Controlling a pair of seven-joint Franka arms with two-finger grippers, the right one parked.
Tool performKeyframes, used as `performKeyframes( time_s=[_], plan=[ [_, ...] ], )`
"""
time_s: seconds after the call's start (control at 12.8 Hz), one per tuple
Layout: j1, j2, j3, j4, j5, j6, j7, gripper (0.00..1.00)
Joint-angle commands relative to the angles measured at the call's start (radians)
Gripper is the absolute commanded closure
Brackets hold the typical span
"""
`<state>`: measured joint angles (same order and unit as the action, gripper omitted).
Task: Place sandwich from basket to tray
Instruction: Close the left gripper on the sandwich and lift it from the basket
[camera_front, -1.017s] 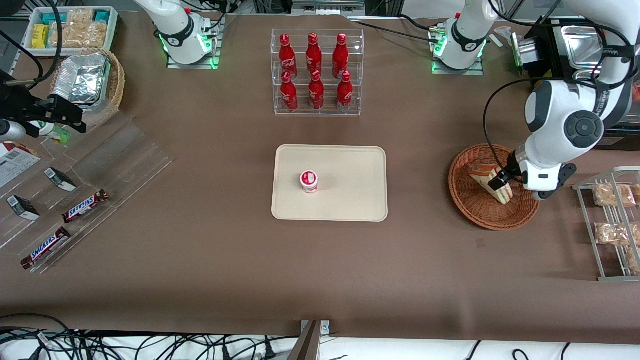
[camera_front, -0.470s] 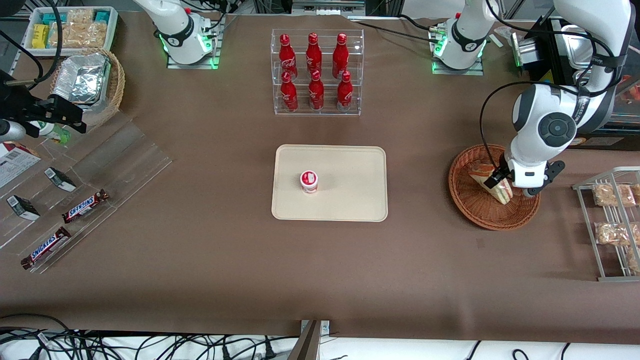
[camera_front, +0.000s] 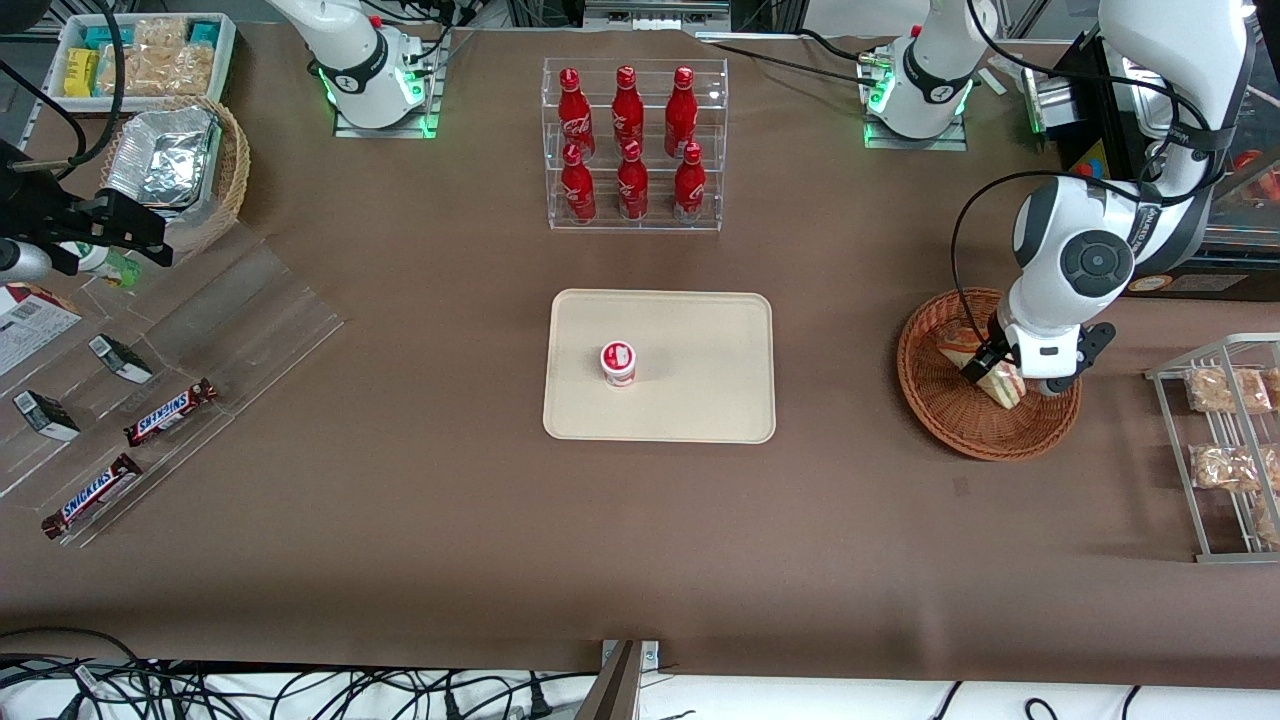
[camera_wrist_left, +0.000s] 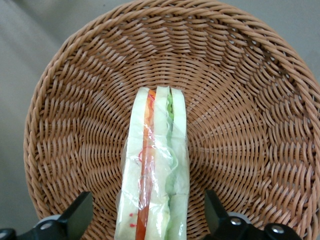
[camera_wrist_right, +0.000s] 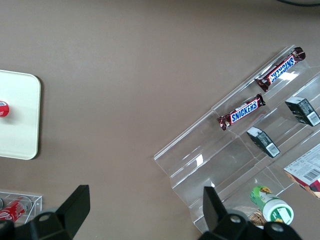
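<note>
The sandwich (camera_front: 1004, 386) (camera_wrist_left: 157, 160), a wrapped wedge of white bread with green, red and orange layers, lies on edge in the reddish-brown woven basket (camera_front: 950, 420) (camera_wrist_left: 240, 125) toward the working arm's end of the table. My left gripper (camera_front: 988, 368) (camera_wrist_left: 146, 209) hangs low over the basket, open. One dark finger (camera_wrist_left: 80, 212) stands on each side of the sandwich's thick end, with a gap to the wrap on both sides. The cream tray (camera_front: 700, 340) lies at mid-table, apart from the basket.
A small red-and-white cup (camera_front: 618, 362) stands on the tray. A clear rack of red bottles (camera_front: 633, 145) is farther from the camera than the tray. A wire rack of snack bags (camera_front: 1225, 440) sits beside the basket. Acrylic shelves with Snickers bars (camera_front: 150, 400) lie toward the parked arm's end.
The left arm's wrist has come down lower over the basket, bringing the open fingers closer around the sandwich. The sandwich has stayed in place.
</note>
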<state>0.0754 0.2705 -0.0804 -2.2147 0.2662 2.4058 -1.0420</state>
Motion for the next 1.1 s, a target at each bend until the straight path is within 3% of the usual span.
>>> performKeyframes(
  time_s=[0.0,0.08,0.47,0.55,0.78,1.02],
  plan=[
    [-0.002,-0.007,-0.005,-0.008,0.027,0.006,-0.055,0.56],
    [-0.005,-0.007,-0.005,-0.008,0.027,0.003,-0.056,0.64],
    [-0.008,-0.023,-0.028,0.015,0.027,-0.037,-0.053,0.65],
    [-0.009,-0.027,-0.059,0.054,0.027,-0.062,-0.055,0.64],
    [-0.009,-0.022,-0.16,0.272,0.015,-0.351,-0.032,0.64],
    [-0.019,-0.008,-0.241,0.453,-0.041,-0.535,0.019,0.64]
  ],
)
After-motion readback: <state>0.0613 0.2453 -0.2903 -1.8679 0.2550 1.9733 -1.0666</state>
